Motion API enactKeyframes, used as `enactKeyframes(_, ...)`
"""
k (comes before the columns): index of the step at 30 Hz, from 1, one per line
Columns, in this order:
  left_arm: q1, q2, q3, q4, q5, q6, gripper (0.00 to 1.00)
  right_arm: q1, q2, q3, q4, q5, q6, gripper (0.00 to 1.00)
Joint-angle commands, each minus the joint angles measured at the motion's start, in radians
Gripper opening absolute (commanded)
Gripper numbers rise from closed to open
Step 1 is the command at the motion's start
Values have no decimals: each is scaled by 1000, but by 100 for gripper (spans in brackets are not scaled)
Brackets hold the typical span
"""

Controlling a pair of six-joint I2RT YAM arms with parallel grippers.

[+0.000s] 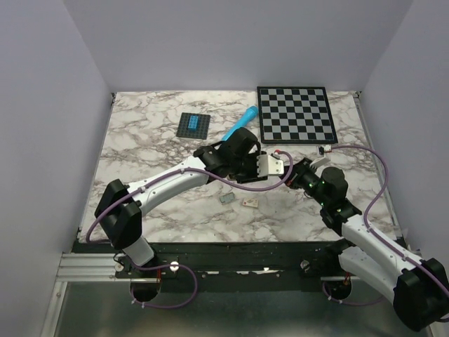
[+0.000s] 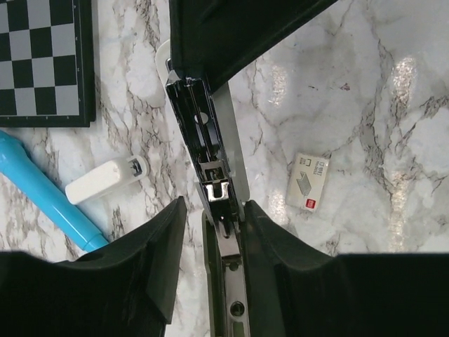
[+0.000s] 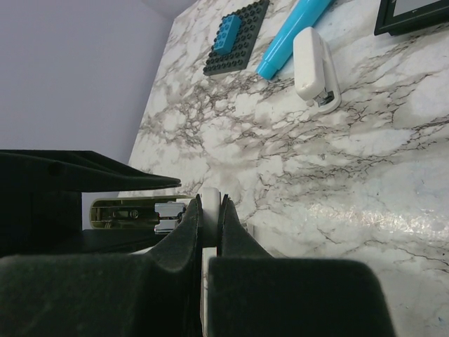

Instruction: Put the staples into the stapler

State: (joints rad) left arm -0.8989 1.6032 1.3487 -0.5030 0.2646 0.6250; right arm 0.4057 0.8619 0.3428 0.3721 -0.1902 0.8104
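Observation:
The cream-white stapler is held above the table middle between both grippers, swung open so its metal rail shows. My right gripper is shut on its thin white cover, with the rail to the left. My left gripper is open around the stapler's lower bar. One finger touches the bar and the other stands a little off it. The staples, a tiny grey block, lie on the marble nearer the arm bases.
A small cream box with a red mark lies by the staples. Behind are a blue cylinder, a small white device, a checkerboard and a dark brick plate.

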Motion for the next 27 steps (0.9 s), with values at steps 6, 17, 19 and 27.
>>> enactKeyframes(6,-5,49,55,-55,27,39,38,-1,3,28,45,-23,-1,1)
enactKeyframes(17,0,58,64,-106,31,64,0,-2,28,18,56,-20,9,1)
enactKeyframes(19,3,67,70,-115,32,73,0,-4,32,10,59,-15,9,1)
enactKeyframes(27,21,165,164,-239,10,154,0,-2,104,-22,76,-9,6,29)
